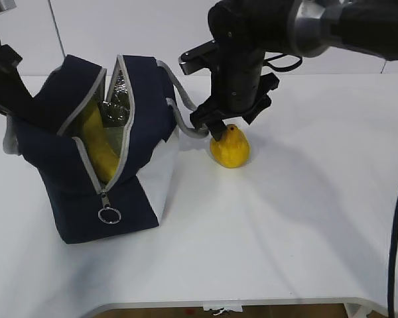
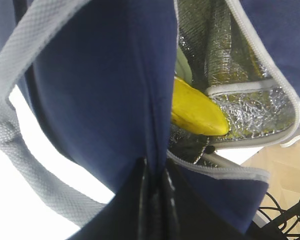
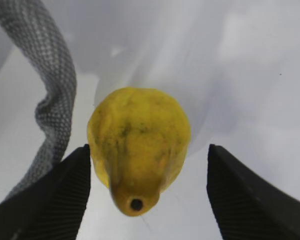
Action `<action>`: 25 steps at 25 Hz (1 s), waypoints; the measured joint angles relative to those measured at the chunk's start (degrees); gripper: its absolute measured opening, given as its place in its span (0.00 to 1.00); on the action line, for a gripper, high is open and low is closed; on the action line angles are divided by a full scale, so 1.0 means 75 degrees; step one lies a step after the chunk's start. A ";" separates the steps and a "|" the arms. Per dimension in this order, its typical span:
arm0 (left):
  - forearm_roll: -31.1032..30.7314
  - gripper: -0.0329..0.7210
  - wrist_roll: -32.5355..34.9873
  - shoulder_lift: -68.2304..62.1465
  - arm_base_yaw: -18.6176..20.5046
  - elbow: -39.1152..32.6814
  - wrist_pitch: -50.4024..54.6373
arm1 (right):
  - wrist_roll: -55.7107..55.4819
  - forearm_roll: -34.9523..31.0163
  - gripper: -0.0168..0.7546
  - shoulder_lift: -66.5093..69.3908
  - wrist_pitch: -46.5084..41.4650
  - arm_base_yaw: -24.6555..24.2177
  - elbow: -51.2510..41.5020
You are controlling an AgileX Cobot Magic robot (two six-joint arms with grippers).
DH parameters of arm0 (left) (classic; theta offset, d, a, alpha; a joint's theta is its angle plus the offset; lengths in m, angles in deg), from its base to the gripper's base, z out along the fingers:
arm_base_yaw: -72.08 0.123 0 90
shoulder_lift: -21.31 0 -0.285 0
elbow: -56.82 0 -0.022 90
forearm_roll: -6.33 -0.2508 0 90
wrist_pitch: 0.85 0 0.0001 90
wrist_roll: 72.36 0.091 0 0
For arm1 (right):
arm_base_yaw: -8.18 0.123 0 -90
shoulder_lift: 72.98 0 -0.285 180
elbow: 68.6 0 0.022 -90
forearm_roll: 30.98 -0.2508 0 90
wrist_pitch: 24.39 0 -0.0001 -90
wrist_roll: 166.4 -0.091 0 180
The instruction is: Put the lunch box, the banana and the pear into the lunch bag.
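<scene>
The navy lunch bag (image 1: 142,99) stands unzipped at the left of the table, silver lining showing. Inside it the banana (image 1: 98,147) leans upright, also plain in the left wrist view as the banana (image 2: 195,112), with a thin sage-green sliver (image 2: 182,67) behind it that may be the lunch box. My left gripper (image 2: 155,175) is shut on the lunch bag's (image 2: 100,90) navy edge beside the opening. The pear (image 1: 230,149) sits upright on the table just right of the bag. My right gripper (image 1: 225,127) hangs open right over it; the pear (image 3: 140,135) lies between the pads (image 3: 72,185) without touching.
A grey webbing handle (image 1: 182,106) loops out of the bag toward the pear and lies close to the right gripper's left finger, the handle (image 3: 55,95) above the white table. The zipper's ring pull (image 1: 109,214) hangs at the bag's front. The table's front edge (image 1: 252,301) is near.
</scene>
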 joint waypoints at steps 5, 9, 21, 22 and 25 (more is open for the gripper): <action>-0.0005 0.05 0.0000 0.0000 0.0000 0.0000 0.0000 | -0.0012 0.0000 0.74 0.0087 0.0000 0.0000 0.0000; -0.0005 0.05 0.0000 0.0000 0.0000 0.0000 0.0000 | -0.0012 0.0035 0.74 0.0087 0.0031 0.0000 0.0000; -0.0017 0.05 0.0000 0.0000 0.0000 0.0000 0.0000 | -0.0012 -0.0030 0.56 0.0159 0.0028 0.0000 0.0000; -0.0017 0.05 0.0000 0.0000 0.0000 0.0000 0.0000 | -0.0012 -0.0030 0.56 0.0214 -0.0010 0.0000 0.0000; -0.0037 0.05 0.0000 0.0000 0.0000 0.0000 0.0000 | -0.0017 -0.0068 0.56 0.0272 -0.0077 0.0000 0.0000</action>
